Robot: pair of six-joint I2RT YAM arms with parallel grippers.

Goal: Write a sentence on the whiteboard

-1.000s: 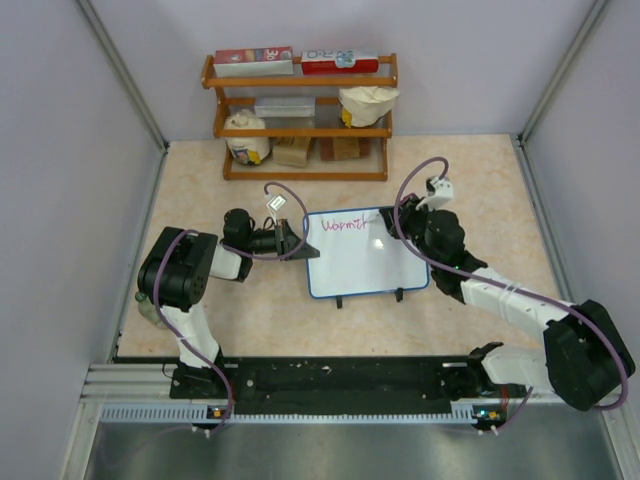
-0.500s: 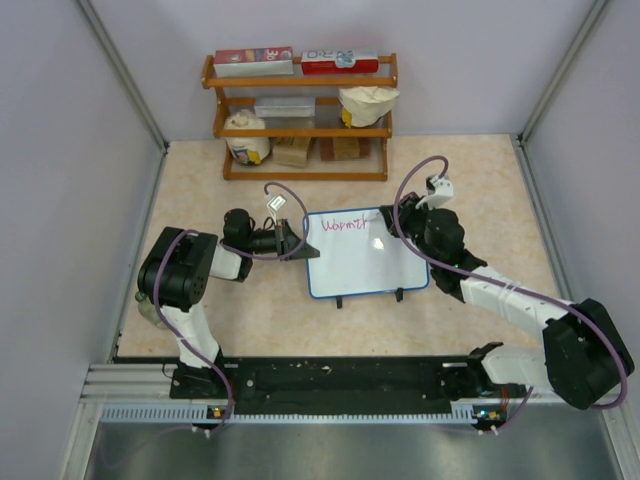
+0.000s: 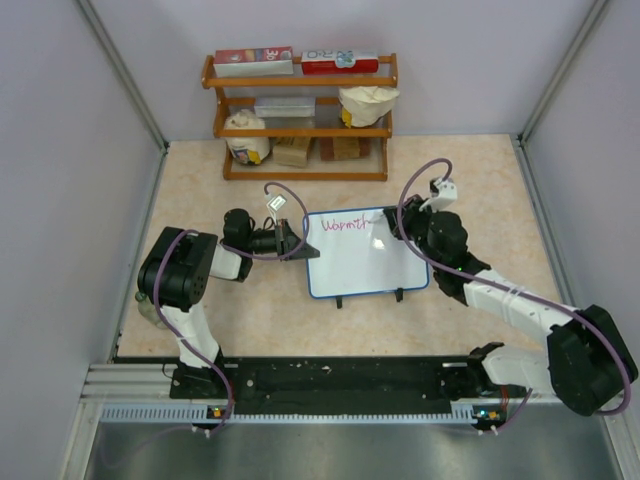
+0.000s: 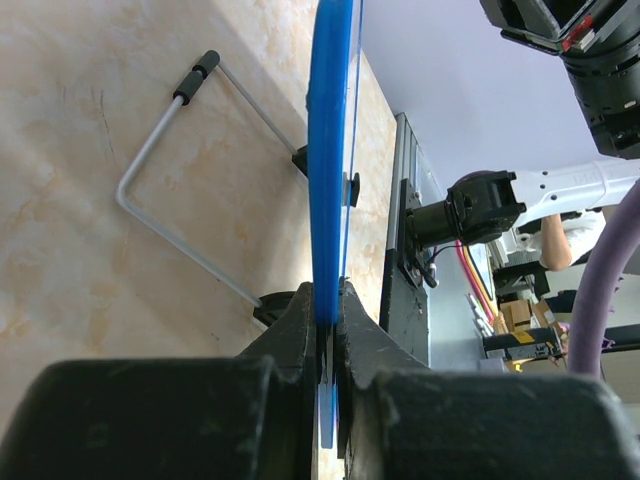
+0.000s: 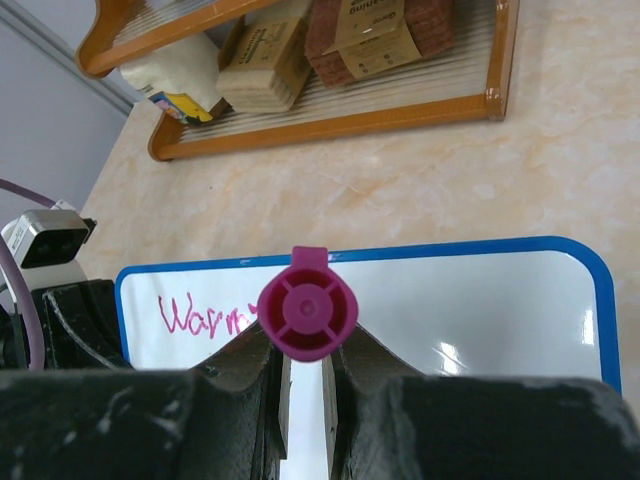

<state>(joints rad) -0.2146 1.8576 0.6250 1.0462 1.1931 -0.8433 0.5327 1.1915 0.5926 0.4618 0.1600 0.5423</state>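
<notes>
Bracing the whiteboard [image 3: 365,268] by its left edge so I can write.
My left hand [image 4: 328,330] is clamped on its blue edge to steady it; my right hand [image 5: 305,365] grips the magenta marker [image 5: 308,308] beside the lettering [image 5: 205,318].

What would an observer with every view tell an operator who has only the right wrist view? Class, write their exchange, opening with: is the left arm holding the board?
Observer: Yes, the left gripper is shut on the whiteboard, on its blue left edge.
Operator: Does anything prop the board up?
Observer: In the left wrist view, a grey wire stand sticks out from its back.
Operator: My marker hides where the writing ends.
Observer: From above, the pink writing stops near the middle of the top edge; below it the board is blank.
</notes>
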